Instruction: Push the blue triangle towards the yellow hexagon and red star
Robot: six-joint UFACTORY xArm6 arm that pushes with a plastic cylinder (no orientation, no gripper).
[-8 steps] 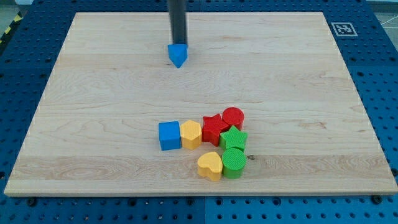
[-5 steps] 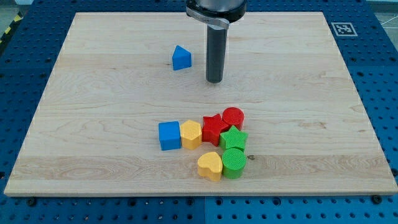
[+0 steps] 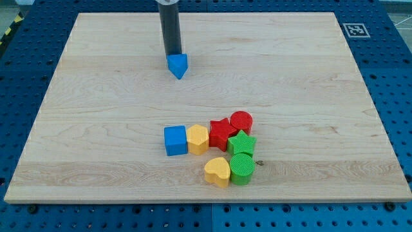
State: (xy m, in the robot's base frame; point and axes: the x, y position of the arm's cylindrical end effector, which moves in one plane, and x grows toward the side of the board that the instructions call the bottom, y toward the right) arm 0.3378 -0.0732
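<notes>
The blue triangle [image 3: 177, 65] lies on the wooden board [image 3: 96, 129] in the upper left part of the view, one corner pointing to the view's bottom. My tip [image 3: 172, 56] stands right behind it, touching its top edge. The yellow hexagon [image 3: 197, 139] and the red star [image 3: 221, 134] sit side by side in a cluster well below the triangle, towards the view's bottom.
The cluster also holds a blue cube [image 3: 175, 140] left of the hexagon, a red cylinder [image 3: 241, 122], a green star [image 3: 242, 144], a green cylinder [image 3: 242, 169] and a yellow heart [image 3: 217, 171]. A printed marker [image 3: 355, 29] sits at the board's top right corner.
My tip swung from the triangle's right back to just above it. The blue triangle has turned and shifted slightly down and left.
</notes>
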